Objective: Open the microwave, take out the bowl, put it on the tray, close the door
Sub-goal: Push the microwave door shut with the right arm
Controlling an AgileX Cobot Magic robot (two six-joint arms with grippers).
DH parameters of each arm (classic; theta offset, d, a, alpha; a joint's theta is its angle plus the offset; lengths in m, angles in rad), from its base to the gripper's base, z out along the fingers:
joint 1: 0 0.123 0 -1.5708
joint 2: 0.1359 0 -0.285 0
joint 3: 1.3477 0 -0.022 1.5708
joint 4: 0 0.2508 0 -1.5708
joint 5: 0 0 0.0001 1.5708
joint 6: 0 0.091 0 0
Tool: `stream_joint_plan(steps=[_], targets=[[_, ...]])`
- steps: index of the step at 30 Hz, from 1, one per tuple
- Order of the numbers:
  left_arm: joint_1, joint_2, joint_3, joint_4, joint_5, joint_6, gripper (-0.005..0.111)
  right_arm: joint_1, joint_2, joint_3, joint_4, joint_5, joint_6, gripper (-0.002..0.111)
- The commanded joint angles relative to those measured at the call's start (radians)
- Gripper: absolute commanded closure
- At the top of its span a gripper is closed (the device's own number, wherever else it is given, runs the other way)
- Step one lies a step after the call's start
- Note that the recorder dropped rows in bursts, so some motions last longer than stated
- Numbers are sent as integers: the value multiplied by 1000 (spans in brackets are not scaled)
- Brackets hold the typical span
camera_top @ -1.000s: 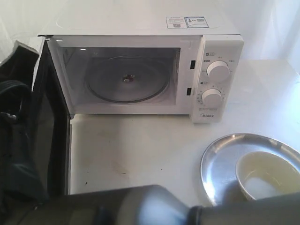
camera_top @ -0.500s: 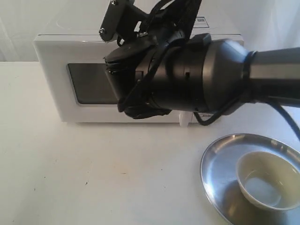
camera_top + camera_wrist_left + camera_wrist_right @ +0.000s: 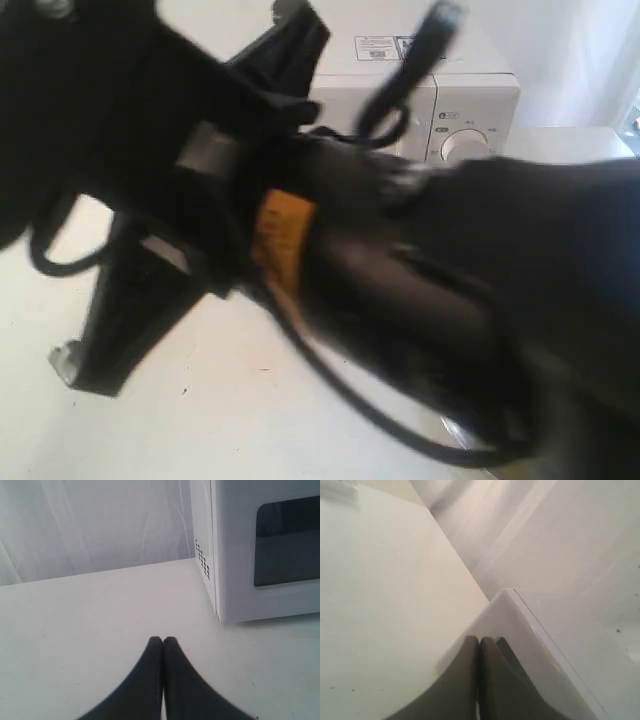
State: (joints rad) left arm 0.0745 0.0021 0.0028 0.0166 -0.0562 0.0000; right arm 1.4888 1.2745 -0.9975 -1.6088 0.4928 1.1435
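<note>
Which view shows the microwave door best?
Left wrist view: the door sits flush with the microwave side, dark window clear. Exterior view: an arm hides it; only the knob panel shows. Right wrist view: none identifiable.

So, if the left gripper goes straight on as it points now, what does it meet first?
Likely the white backdrop. The left gripper points over the table, beside the microwave, not at it. The way looks free until then, but depth is unclear.
</note>
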Motion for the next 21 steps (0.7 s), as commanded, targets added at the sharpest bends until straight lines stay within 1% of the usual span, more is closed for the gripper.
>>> stream_joint_plan(steps=[1,2,3,4,5,7,12,19,20,21], targets=[[-1,-2,-3,-8,-4,0,107,4,-206,125,-20,-203,54,108],[-1,-2,-3,-8,-4,0,107,4,-238,140,-20,-256,76,108],[-1,-2,-3,-8,-4,0,107,4,-283,161,-17,-353,134,108],[-1,-2,-3,-8,-4,0,107,4,-302,166,-15,-400,160,108],[-1,-2,-3,-8,-4,0,107,4,-328,179,4,-484,240,108],[-1,-2,-3,-8,-4,0,107,4,-348,181,4,-546,275,108],[-1,-2,-3,-8,-4,0,107,4,-366,181,4,-660,277,108],[-1,-2,-3,-8,-4,0,107,4,-374,184,4,-664,286,108],[-1,-2,-3,-8,-4,0,107,4,-374,189,4,-651,293,108],[-1,-2,-3,-8,-4,0,107,4,-374,191,7,-599,300,108]])
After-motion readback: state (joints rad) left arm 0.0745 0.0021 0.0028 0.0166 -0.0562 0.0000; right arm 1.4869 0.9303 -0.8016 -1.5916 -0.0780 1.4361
